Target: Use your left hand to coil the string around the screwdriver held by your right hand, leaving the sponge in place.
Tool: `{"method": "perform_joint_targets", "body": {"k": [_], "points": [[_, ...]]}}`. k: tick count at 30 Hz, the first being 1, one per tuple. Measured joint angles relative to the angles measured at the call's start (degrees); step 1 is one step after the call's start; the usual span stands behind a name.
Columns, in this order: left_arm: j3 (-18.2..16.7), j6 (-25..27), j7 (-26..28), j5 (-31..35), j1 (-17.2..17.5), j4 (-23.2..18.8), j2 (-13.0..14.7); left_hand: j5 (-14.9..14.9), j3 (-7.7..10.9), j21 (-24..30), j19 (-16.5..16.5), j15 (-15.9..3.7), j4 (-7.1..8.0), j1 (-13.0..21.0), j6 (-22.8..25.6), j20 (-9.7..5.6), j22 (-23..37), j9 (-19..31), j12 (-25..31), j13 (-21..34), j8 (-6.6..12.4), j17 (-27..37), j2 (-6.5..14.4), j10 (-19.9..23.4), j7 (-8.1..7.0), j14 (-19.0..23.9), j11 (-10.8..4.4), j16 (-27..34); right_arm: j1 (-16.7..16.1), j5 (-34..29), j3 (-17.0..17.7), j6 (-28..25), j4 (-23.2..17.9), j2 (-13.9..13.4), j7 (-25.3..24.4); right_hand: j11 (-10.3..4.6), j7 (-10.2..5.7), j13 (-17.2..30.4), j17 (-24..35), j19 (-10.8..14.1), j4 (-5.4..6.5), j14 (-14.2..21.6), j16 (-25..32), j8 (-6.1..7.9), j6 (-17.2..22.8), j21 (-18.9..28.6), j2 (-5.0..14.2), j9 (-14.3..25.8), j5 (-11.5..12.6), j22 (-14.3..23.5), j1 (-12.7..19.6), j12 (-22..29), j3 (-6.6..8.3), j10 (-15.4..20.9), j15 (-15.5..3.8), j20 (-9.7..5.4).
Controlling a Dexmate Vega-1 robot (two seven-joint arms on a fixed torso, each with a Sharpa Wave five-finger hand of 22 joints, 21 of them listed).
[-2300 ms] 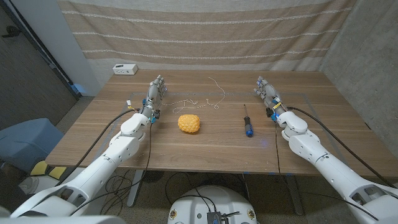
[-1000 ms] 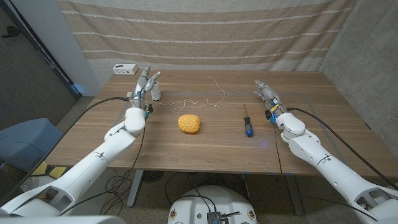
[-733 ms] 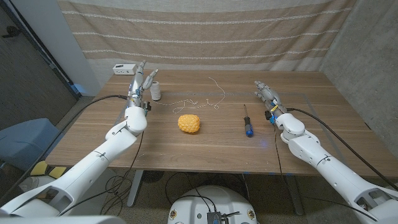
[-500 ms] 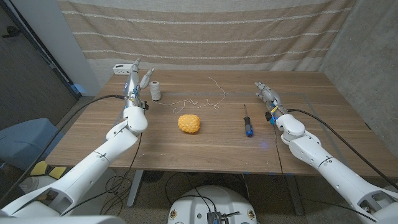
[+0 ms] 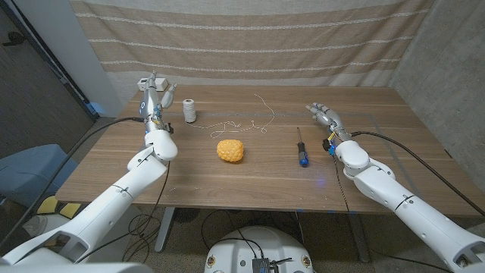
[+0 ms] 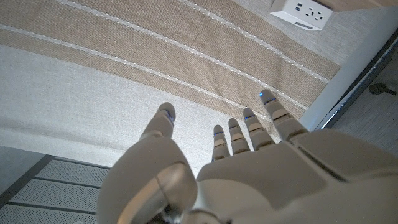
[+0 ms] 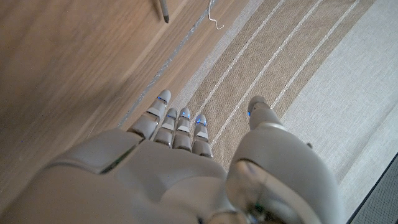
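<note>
Since 2.3 s ago, left hand (image 5: 155, 95) has risen higher above the wooden surface (image 5: 250, 178) and swung out toward the far-left corner; right hand (image 5: 324, 116) has shifted only slightly, fingers now angled more inward.

Left hand: raised, fingers spread apart, holding nothing; left wrist view (image 6: 249, 168) confirms fingers extended w/ the striped beige curtain (image 5: 250, 42) behind them. It sits just beside the white power strip (image 5: 148, 82) at the surface's far-left edge.

Right hand: raised above the surface, fingers extended and apart, nothing held (right wrist view (image 7: 186, 168)).

Blue-handled screwdriver w/ black shaft (image 5: 301, 147) lies on the surface, right of centre, near the right hand but apart from it.

Thin white string (image 5: 242, 121) lies loose in curves across the far-middle area; one end runs to a small white spool (image 5: 189, 111), upright, near the left hand.

Yellow knobbly sponge (image 5: 231, 150) rests at centre, between string and near edge, well apart from both hands.
</note>
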Motion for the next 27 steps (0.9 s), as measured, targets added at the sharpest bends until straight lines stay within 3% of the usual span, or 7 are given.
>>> {"method": "perform_joint_targets", "body": {"k": [17, 18, 24, 26, 27], "points": [[-0.45, 0.21, -4.28, -6.22, -2.65, 4.43, -0.44, 0.0, -0.51, 0.39, 2.03, 0.53, -0.03, 2.37, -0.84, 0.92, 0.01, -0.01, -0.21, 0.26, -0.05, -0.01, -2.28, 0.6, 0.83, 1.78, 0.63, 0.0, -4.23, -7.52, -0.46, -9.34, -12.38, -3.68, -5.51, -0.14, -0.2, -0.01, -0.16, 0.62, -0.62, 0.75, 0.0, 0.0, 0.2, 0.0, -0.64, 0.0, 0.0, 0.0, 0.63, 0.0, -0.15, 0.75, -0.31, -0.01], [-0.38, 0.29, -4.64, -6.68, -3.36, 5.33, -0.51, 0.0, -0.6, 0.39, 2.19, 0.59, -0.11, 2.41, -0.82, 0.77, 0.01, -0.01, -0.21, 0.26, -0.05, 0.03, -2.32, 0.61, 0.85, 2.06, 0.88, 0.0, -4.72, -8.94, -0.46, -12.51, -13.56, -3.93, -6.77, -0.32, -0.01, -0.01, -0.16, 1.05, -0.68, 1.08, 0.0, 0.0, 0.39, 0.0, -0.68, 0.0, 0.0, 0.0, 0.68, 0.0, -0.21, 0.93, -0.37, 0.0], [0.32, 0.81, -6.44, -8.6, -4.96, 7.36, -0.52, 0.0, -0.97, 0.39, 2.99, 0.41, 0.0, 3.39, 0.09, 0.81, 0.01, 0.27, -0.21, 0.26, -0.05, 0.28, -3.3, 1.36, 1.75, 2.88, 1.79, 0.22, -7.03, -11.53, -0.31, -19.87, -18.91, -4.92, -9.42, -0.41, -0.24, -0.01, -0.16, 2.52, -0.91, 2.69, 0.21, 0.0, 1.7, 0.44, -1.16, 0.0, 0.0, 0.0, 1.16, 0.0, -0.45, 1.84, -0.64, 0.13], [0.32, 0.94, -7.17, -9.2, -4.96, 7.36, -0.52, 0.0, -1.15, 0.39, 3.65, 0.41, 0.17, 3.61, 0.2, 0.52, 0.01, 0.27, -0.21, 0.26, -0.05, 0.28, -3.52, 1.66, 1.86, 3.45, 2.05, 0.34, -7.72, -11.53, -0.27, -19.87, -20.46, -5.17, -9.42, -0.64, 0.0, -0.01, -0.16, 2.89, -0.91, 3.18, 0.21, 0.22, 2.27, 0.45, -1.28, 0.0, 0.0, 0.0, 1.28, 0.0, -0.45, 2.06, -0.71, 0.21], [0.76, 0.98, -7.49, -9.43, -5.78, 8.35, -0.47, 0.0, -1.21, 0.39, 4.07, 0.29, 0.24, 3.73, 0.28, 0.54, 0.01, 0.27, -0.21, 0.26, -0.05, 0.29, -3.64, 1.86, 1.94, 3.57, 2.03, 0.44, -8.02, -12.53, -0.26, -23.17, -21.18, -5.27, -10.49, -0.72, -0.11, -0.01, -0.16, 2.99, -0.91, 3.27, 0.21, 0.23, 2.35, 0.45, -1.52, -0.01, 0.0, -0.01, 1.51, 0.0, -0.45, 2.15, -0.62, 0.3]]}}
